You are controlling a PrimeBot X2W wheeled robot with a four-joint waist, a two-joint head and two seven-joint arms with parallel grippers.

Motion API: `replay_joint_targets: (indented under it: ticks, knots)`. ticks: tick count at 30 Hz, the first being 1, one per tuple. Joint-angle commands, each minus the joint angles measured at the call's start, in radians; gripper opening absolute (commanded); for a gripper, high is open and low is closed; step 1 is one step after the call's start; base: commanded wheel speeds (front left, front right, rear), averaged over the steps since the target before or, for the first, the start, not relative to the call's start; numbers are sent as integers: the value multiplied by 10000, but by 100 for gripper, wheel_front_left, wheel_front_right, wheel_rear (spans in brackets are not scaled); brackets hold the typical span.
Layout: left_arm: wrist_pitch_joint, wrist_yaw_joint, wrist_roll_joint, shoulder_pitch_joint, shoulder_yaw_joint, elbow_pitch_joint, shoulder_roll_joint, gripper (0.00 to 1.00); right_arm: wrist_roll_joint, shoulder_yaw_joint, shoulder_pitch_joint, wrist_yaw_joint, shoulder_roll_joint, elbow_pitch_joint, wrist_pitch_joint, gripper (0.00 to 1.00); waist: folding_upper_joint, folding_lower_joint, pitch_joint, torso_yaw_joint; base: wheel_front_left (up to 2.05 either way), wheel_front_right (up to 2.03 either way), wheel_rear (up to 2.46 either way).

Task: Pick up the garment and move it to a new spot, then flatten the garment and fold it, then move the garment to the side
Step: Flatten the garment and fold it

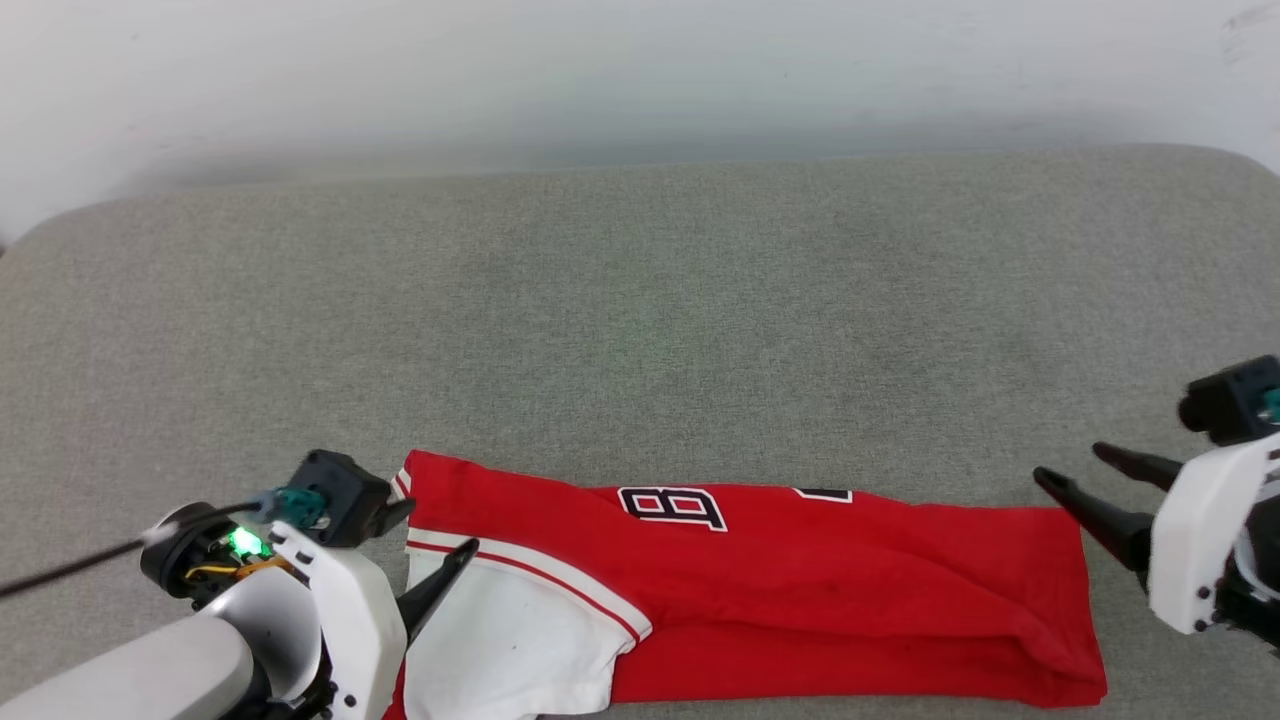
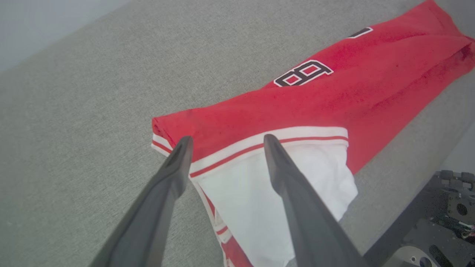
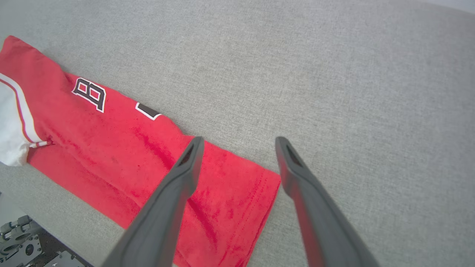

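The garment (image 1: 800, 590), a red T-shirt with a white sleeve and striped trim, lies folded in a long band along the near edge of the grey cushion. My left gripper (image 1: 435, 545) stands open over the sleeve end; in the left wrist view its fingers (image 2: 178, 163) straddle the striped seam of the garment (image 2: 334, 92) with nothing between them. My right gripper (image 1: 1075, 475) is open just off the garment's right end; in the right wrist view one finger (image 3: 185, 170) hangs over the red hem corner of the garment (image 3: 122, 148), the other over bare cushion.
The grey fabric cushion (image 1: 640, 320) stretches wide behind the garment up to a pale wall (image 1: 640, 70). Dark parts of my base (image 2: 445, 215) show below the cushion's front edge.
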Motion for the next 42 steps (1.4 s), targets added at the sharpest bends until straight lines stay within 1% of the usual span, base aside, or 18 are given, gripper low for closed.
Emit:
replay_joint_targets:
  ticks: [1, 6, 9, 13, 14, 18, 20, 22, 26, 32, 33, 36, 37, 38, 42]
  knots:
    - [-1154, 716, 213, 405, 417, -97, -215, 100, -135, -833, 601, -4, 62, -83, -286, 100, -1, 1, 4, 23, 0, 0, 0]
    - [-2966, 2022, 686, 879, 981, 48, -556, 100, 7, -1939, 1346, -4, 325, 215, -199, 100, -1, 1, 124, 88, 0, 0, 0]
    - [-3614, 2767, 1056, 1164, 1240, 190, -807, 100, 207, -2420, 1789, -4, 565, 502, 0, 100, -1, 1, 204, 169, 0, 0, 0]
    - [-3913, 3669, 1541, 1687, 1864, 247, -1217, 100, 446, -2814, 2273, -4, 890, 784, 395, 100, -1, 1, 309, 280, 0, 0, 0]
    - [-3940, 3815, 1669, 1860, 2023, 255, -1307, 100, 481, -2857, 2397, -4, 971, 804, 477, 100, -1, 1, 330, 301, 0, 0, 0]
    - [-3960, 4431, 2628, 2672, 3287, -84, -1962, 100, 558, -3038, 2719, -4, 1343, 980, 736, 100, -1, 1, 428, 402, 0, 0, 0]
    - [-3960, 4613, 3093, 3178, 4018, -226, -2345, 100, 555, -3060, 2794, -4, 1514, 1093, 875, 100, -1, 1, 500, 437, 0, 0, 0]
    - [-3955, 4662, 3585, 3676, 4674, -298, -2767, 100, 685, -3068, 2869, -4, 1752, 1215, 1002, 100, -1, 1, 561, 489, 0, 0, 0]
    - [-3957, 4517, 4623, 4566, 5865, -265, -3659, 100, 779, -2755, 3056, -4, 2164, 1459, 1301, 100, -1, 1, 641, 602, 0, 0, 0]
    - [-3956, 4003, 6263, 5557, 7340, -191, -5022, 100, 1169, -2217, 3309, 20, 2864, 1570, 1835, 100, -1, 1, 639, 732, 0, 0, 0]
    - [-3956, 4003, 6263, 5557, 7340, -191, -5022, 100, 1169, -2217, 3309, 20, 2864, 1570, 1835, 100, -1, 1, 639, 732, 0, 0, 0]
    - [-3957, 3758, 7022, 6028, 7988, -227, -5665, 100, 1206, -2089, 3338, 23, 2904, 1507, 1953, 100, -1, 1, 601, 738, 0, 0, 0]
    - [-3957, 3681, 7244, 6179, 8223, -222, -5856, 100, 1138, -2083, 3309, 23, 2865, 1486, 1879, 49, -1, 1, 583, 732, 0, 0, 0]
    - [-3957, 3613, 7402, 6343, 8434, -213, -6079, 100, 1059, -2121, 3244, 23, 2822, 1492, 1736, 0, -1, 1, 558, 719, 0, 0, 0]
    - [-3957, 3235, 8085, 6933, 9145, -236, -6738, 100, 865, -2405, 3004, 7, 2547, 1553, 1293, 0, -1, 1, 415, 660, 0, 0, 0]
